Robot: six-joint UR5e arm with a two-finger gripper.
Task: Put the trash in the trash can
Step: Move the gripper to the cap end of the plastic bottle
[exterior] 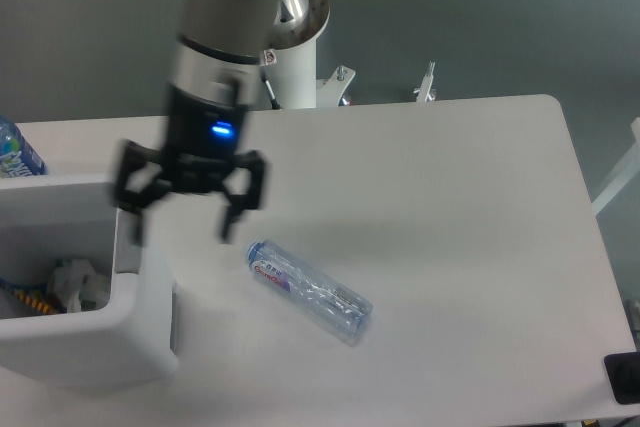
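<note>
Hand wide open and empty by the bin, wad inside, bottle lying on surface.

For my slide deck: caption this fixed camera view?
Open gripper between trash can, holding white wad, and clear bottle on table.

Your gripper hanging left of centre frame, fingers spread wide, gripping nothing, motion-blurred. Clear bottle with red-and-purple label lying on its side on table, just right of and below gripper, apart from it. White trash can sitting at lower left; white creased wad resting inside it. Second bottle with blue-and-green label peeking in at left edge.
</note>
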